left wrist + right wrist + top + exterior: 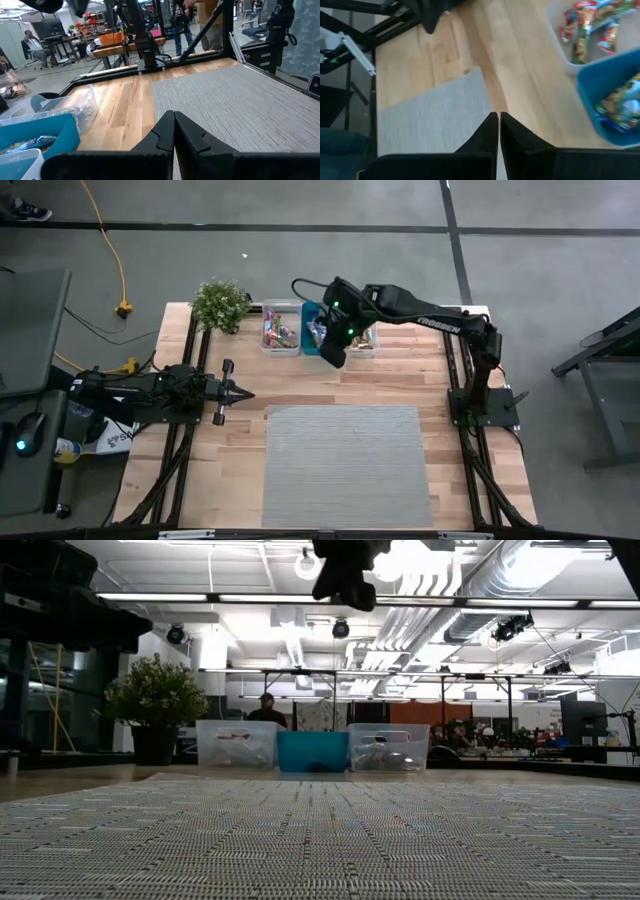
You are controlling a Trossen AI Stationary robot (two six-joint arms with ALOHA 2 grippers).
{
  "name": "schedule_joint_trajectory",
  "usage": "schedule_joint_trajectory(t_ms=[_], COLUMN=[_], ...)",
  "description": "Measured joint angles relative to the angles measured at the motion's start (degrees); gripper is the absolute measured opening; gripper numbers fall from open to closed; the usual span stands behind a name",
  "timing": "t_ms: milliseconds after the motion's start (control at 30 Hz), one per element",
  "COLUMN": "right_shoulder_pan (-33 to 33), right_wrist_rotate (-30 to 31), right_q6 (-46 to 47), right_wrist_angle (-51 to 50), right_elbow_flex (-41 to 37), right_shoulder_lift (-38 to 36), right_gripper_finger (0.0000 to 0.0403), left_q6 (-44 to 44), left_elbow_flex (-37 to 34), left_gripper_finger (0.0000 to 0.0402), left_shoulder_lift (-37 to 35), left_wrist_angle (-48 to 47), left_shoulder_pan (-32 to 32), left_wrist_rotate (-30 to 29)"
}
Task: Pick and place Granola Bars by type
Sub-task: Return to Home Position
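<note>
- Right, starting far out to the left of the blue bin point(311, 313): the left gripper point(248, 393) lies low over the table point(400, 385), well apart from that bin. Its fingers point(162, 135) are pressed tight together and nothing is caught between them.
- Next, the potted plant point(220, 305) stands at the back edge, left of the blue bin, with one clear bin between the two.
- That left clear bin point(281, 348) sits just beside the blue bin's left wall, and the red Granola Bars point(279, 330) are heaped inside it.
- Now the blue bin itself, the middle one of the row of three, and the blue Granola Bars point(620, 107) lie on its floor.
- In front of the blue bin, past a strip of bare wood, the grey mat point(345, 465) is spread flat.
- Here is the right gripper point(333, 360), hanging high in the air above the wood just in front of the blue bin. Its two fingers are clenched together on nothing at all.
- Just beside the blue bin's right wall is the right clear bin point(388, 745), half covered by the right arm in the high view. Wrapped bars show through its wall, and I cannot tell their colours.
- Finally, the right arm's base point(482, 402) is well off to the right of the blue bin, the arm reaching back across to it.
</note>
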Motion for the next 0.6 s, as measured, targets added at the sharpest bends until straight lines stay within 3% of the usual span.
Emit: schedule_joint_trajectory(t_ms=[600], right_shoulder_pan=[7.13], right_wrist_rotate=[1.02], right_q6=[6.75], right_wrist_angle=[8.9], right_elbow_flex=[-0.04], right_shoulder_lift=[-3.42], right_gripper_finger=[0.0], left_q6=[-0.02], left_elbow_flex=[0.01], left_gripper_finger=[0.0001], left_shoulder_lift=[0.0], left_wrist_angle=[0.01], left_shoulder_pan=[0.01], left_wrist_rotate=[0.0])
